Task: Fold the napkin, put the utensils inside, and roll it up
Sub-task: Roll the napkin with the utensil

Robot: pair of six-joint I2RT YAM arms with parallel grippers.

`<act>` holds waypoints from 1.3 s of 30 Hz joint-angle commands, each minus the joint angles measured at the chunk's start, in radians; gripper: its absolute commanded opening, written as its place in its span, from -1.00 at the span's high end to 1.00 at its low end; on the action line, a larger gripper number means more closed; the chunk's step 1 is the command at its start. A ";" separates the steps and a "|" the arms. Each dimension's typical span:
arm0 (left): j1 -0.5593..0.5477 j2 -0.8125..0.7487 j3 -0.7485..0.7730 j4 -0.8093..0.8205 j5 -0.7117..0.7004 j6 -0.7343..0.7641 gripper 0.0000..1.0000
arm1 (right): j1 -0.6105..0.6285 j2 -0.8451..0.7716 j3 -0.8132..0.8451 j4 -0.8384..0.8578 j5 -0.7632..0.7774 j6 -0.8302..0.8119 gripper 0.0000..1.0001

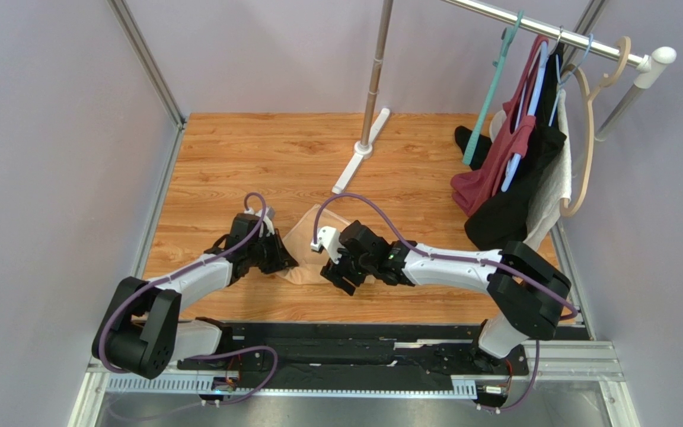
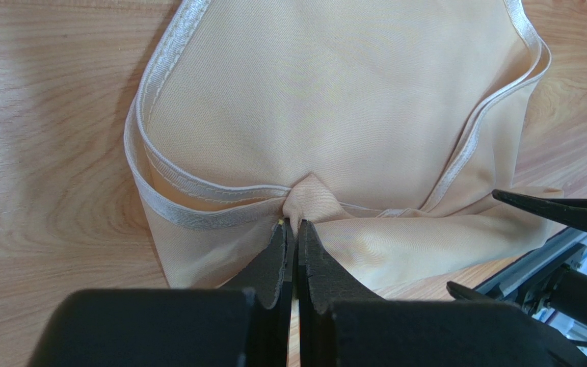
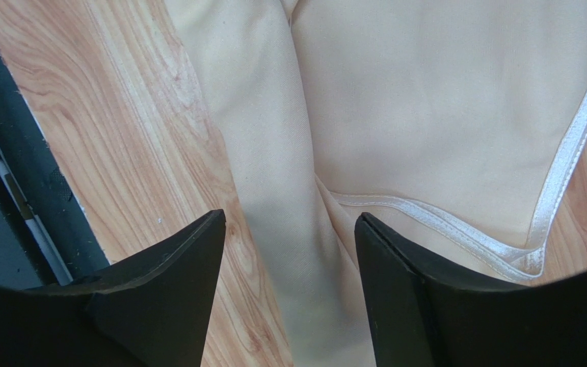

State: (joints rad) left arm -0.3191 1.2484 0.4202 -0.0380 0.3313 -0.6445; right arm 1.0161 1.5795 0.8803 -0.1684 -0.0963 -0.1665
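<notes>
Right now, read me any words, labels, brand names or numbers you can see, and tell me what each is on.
No readable text in any view. The peach-tan fabric napkin is plain, and the wooden tabletop and the hanging garments carry no visible print or labels.

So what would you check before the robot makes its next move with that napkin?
1. Left gripper gripping napkin: ok, shut on a bunched bit.
2. Right gripper open: ok, jaws spread astride a fold.
3. Right gripper gripping cloth: not ok, nothing pinched.
4. Napkin lying flat and neat: not ok, layers rumpled, hems misaligned.
5. Spoon within reach: cannot tell, not in any view.
</notes>
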 commanded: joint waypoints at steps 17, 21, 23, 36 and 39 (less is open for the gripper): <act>0.003 0.026 0.048 0.013 -0.002 0.036 1.00 | -0.024 0.161 0.097 -0.083 -0.092 0.034 0.56; 0.003 -0.012 0.092 -0.013 -0.043 0.035 0.54 | -0.034 0.217 0.170 -0.207 -0.134 0.094 0.59; 0.003 -0.042 0.121 -0.049 -0.079 0.048 0.20 | -0.043 0.243 0.204 -0.262 -0.144 0.117 0.60; 0.038 -0.228 0.103 -0.198 -0.243 0.040 -0.38 | -0.117 0.344 0.247 -0.295 -0.370 0.237 0.64; 0.038 -0.230 0.059 -0.116 -0.166 -0.003 -0.39 | -0.142 0.358 0.229 -0.252 -0.431 0.255 0.65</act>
State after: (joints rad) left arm -0.2836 1.0336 0.5247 -0.2123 0.1135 -0.6044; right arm 0.8921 1.8744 1.1389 -0.3939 -0.4534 0.0490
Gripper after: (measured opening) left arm 0.689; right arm 0.177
